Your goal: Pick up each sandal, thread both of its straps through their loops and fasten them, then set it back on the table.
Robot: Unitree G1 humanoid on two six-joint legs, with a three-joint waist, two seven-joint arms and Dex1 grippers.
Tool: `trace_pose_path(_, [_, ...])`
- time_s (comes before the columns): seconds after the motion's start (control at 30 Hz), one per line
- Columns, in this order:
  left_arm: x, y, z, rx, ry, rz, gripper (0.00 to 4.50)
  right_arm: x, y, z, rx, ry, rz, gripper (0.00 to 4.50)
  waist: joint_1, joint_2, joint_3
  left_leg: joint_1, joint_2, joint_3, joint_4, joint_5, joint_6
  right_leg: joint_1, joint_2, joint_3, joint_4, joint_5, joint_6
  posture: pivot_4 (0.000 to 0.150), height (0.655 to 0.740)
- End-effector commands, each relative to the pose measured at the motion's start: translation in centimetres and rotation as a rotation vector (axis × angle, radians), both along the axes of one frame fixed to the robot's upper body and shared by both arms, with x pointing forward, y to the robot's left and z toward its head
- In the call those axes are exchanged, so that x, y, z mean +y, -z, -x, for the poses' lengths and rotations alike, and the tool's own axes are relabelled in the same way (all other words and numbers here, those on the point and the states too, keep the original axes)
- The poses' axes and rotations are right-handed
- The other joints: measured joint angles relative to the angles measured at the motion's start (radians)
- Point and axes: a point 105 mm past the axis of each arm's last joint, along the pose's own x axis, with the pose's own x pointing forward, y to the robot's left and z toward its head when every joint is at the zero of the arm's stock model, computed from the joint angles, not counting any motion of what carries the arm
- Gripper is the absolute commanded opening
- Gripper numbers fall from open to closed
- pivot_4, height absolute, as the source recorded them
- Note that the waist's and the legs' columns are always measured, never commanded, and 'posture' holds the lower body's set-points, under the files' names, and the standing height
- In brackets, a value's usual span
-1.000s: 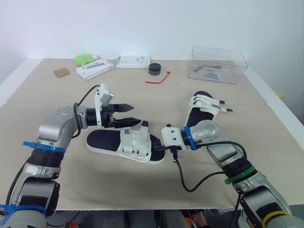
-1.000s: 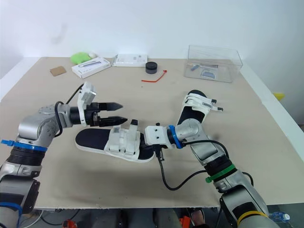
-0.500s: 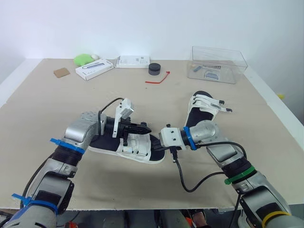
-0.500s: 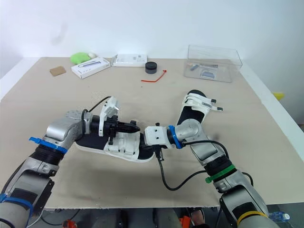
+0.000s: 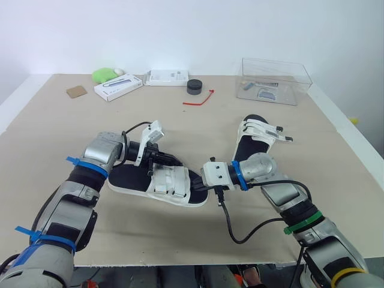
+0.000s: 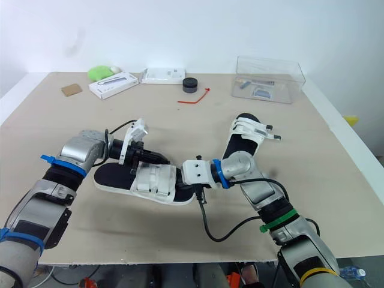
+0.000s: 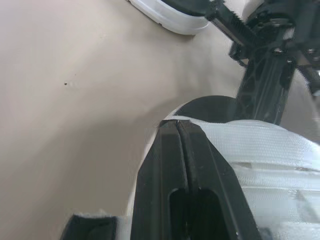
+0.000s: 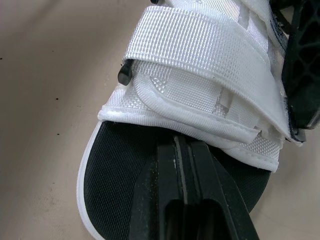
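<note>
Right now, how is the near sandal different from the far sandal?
The near sandal lies crosswise on the table; the far sandal points away, beside the right arm. The near sandal's straps lie flat across it; the far sandal's strap ends stick out sideways. The left gripper and right gripper are at the near sandal, not the far sandal. Both have black soles and white straps.

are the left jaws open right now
No, the left jaws are pressed shut, with their tips at the white strap of the near sandal.
</note>
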Motion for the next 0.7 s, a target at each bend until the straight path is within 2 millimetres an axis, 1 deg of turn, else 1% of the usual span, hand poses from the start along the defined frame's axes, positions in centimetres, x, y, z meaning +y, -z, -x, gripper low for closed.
trace_pose_path(0.03, [-0.1, -0.8, -0.1, -0.026, 0.019, -0.016, 0.05, -0.9, 2.2, -0.2, 0.047, 0.037, 0.087, 0.0, 0.0, 0.0, 0.0, 0.0, 0.0, 0.0, 0.0, 0.0, 0.0, 0.0, 0.0, 0.0, 0.0, 0.0, 0.0, 0.15, 0.74])
trace_pose_path(0.13, [0.0, -1.2, -0.7, -0.059, -0.01, -0.007, 0.05, -0.7, 2.2, -0.3, 0.046, 0.033, 0.086, 0.0, 0.0, 0.0, 0.0, 0.0, 0.0, 0.0, 0.0, 0.0, 0.0, 0.0, 0.0, 0.0, 0.0, 0.0, 0.0, 0.15, 0.74])
trace_pose_path(0.2, [0.4, -2.3, -1.7, -0.128, -0.068, 0.026, 0.05, -0.6, 2.2, -0.3, 0.046, 0.031, 0.084, 0.0, -0.001, 0.0, 0.0, 0.0, 0.0, 0.0, 0.0, 0.0, 0.0, 0.0, 0.0, 0.0, 0.0, 0.0, 0.0, 0.15, 0.74])
trace_pose_path(0.23, [0.8, -3.5, -2.6, -0.19, -0.126, 0.057, 0.05, -0.6, 2.2, -0.3, 0.047, 0.031, 0.082, 0.0, -0.001, 0.0, 0.0, 0.0, 0.001, 0.0, 0.0, 0.0, 0.0, 0.0, 0.0, 0.0, 0.0, 0.0, 0.0, 0.15, 0.74])
trace_pose_path(0.27, [1.7, -5.3, -4.1, -0.323, -0.23, 0.092, 0.05, -0.7, 2.2, -0.2, 0.05, 0.031, 0.085, 0.0, -0.001, 0.0, 0.0, 0.0, 0.001, 0.0, 0.0, 0.0, 0.0, 0.0, 0.0, 0.0, 0.0, 0.0, 0.0, 0.15, 0.74])
trace_pose_path(0.3, [3.1, -7.3, -5.2, -0.47, -0.331, 0.12, 0.05, -1.0, 2.2, -0.2, 0.065, 0.036, 0.091, 0.0, -0.001, 0.0, 0.0, 0.0, 0.001, 0.0, 0.0, 0.0, 0.0, 0.0, 0.0, 0.0, 0.0, 0.001, 0.0, 0.15, 0.74])
trace_pose_path(0.33, [4.1, -8.7, -5.8, -0.569, -0.397, 0.138, 0.05, -1.2, 2.2, -0.2, 0.076, 0.04, 0.096, 0.0, -0.001, -0.001, 0.001, 0.0, 0.002, 0.0, 0.0, 0.0, -0.001, -0.001, 0.0, 0.0, 0.0, 0.001, -0.001, 0.15, 0.74])
trace_pose_path(0.37, [4.8, -9.4, -5.6, -0.636, -0.405, 0.143, 0.05, -1.4, 2.1, -0.2, 0.091, 0.051, 0.088, 0.0, -0.001, -0.001, 0.001, -0.001, 0.003, 0.0, 0.0, 0.001, -0.001, -0.002, -0.003, 0.001, 0.0, 0.004, -0.005, 0.15, 0.74])
trace_pose_path(0.4, [5.3, -9.4, -5.2, -0.655, -0.389, 0.134, 0.05, -1.5, 1.9, -0.4, 0.096, 0.065, 0.08, 0.0, -0.001, 0.0, 0.0, -0.002, 0.003, -0.001, 0.0, 0.001, -0.001, -0.002, -0.003, 0.001, 0.0, 0.005, -0.007, 0.15, 0.74])
trace_pose_path(0.47, [6.4, -8.9, -3.5, -0.641, -0.337, 0.132, 0.05, -2.0, 0.9, -1.1, 0.084, 0.099, 0.046, 0.0, 0.0, 0.0, 0.0, -0.001, 0.002, -0.001, 0.0, 0.0, -0.001, -0.002, -0.001, 0.0, 0.0, 0.004, -0.007, 0.15, 0.74])
trace_pose_path(0.5, [7.0, -8.5, -2.8, -0.621, -0.324, 0.134, 0.43, -2.2, 0.3, -1.3, 0.085, 0.121, 0.016, 0.5, 0.0, 0.0, 0.0, -0.001, 0.001, 0.0, -0.001, 0.0, 0.0, -0.002, -0.001, 0.0, 0.0, 0.004, -0.006, 0.15, 0.74])
trace_pose_path(0.53, [7.3, -8.1, -2.1, -0.593, -0.311, 0.132, 0.55, -2.4, -0.3, -1.5, 0.09, 0.139, -0.011, 0.63, 0.0, 0.0, 0.0, -0.001, 0.001, 0.0, -0.001, 0.0, 0.0, -0.002, -0.001, 0.0, 0.0, 0.004, -0.006, 0.15, 0.74])
trace_pose_path(0.57, [7.7, -7.4, -1.4, -0.556, -0.294, 0.124, 0.83, -2.7, -0.9, -1.7, 0.098, 0.16, -0.044, 0.9, -0.001, 0.0, 0.0, -0.001, 0.0, 0.001, -0.001, 0.0, 0.0, -0.002, -0.002, 0.0, 0.0, 0.004, -0.005, 0.15, 0.74])
trace_pose_path(0.6, [7.9, -6.7, -0.7, -0.521, -0.281, 0.115, 0.99, -3.1, -1.6, -1.7, 0.112, 0.179, -0.076, 1.05, -0.001, 0.0, 0.001, -0.002, 0.0, 0.002, 0.0, 0.0, 0.0, -0.002, -0.003, 0.0, 0.0, 0.004, -0.005, 0.15, 0.74])
trace_pose_path(0.63, [8.2, -6.1, -0.1, -0.493, -0.269, 0.108, 1.41, -3.5, -2.2, -1.8, 0.13, 0.201, -0.112, 1.57, 0.001, 0.0, 0.001, -0.003, 0.0, 0.002, 0.0, 0.0, 0.0, -0.003, -0.004, 0.0, 0.0, 0.004, -0.004, 0.15, 0.74])
trace_pose_path(0.67, [8.4, -5.3, 0.7, -0.453, -0.248, 0.1, 1.7, -4.5, -3.3, -1.7, 0.163, 0.238, -0.176, 1.8, 0.005, -0.001, 0.001, -0.004, 0.0, 0.001, 0.001, 0.0, 0.0, -0.003, -0.004, 0.0, 0.0, 0.004, -0.004, 0.15, 0.74])
trace_pose_path(0.7, [8.6, -4.6, 1.4, -0.419, -0.234, 0.095, 1.93, -5.5, -4.2, -1.5, 0.191, 0.266, -0.231, 2.15, 0.005, -0.001, 0.001, -0.007, -0.001, -0.001, 0.001, 0.0, 0.0, -0.004, -0.005, -0.001, -0.001, 0.004, -0.004, 0.15, 0.74])
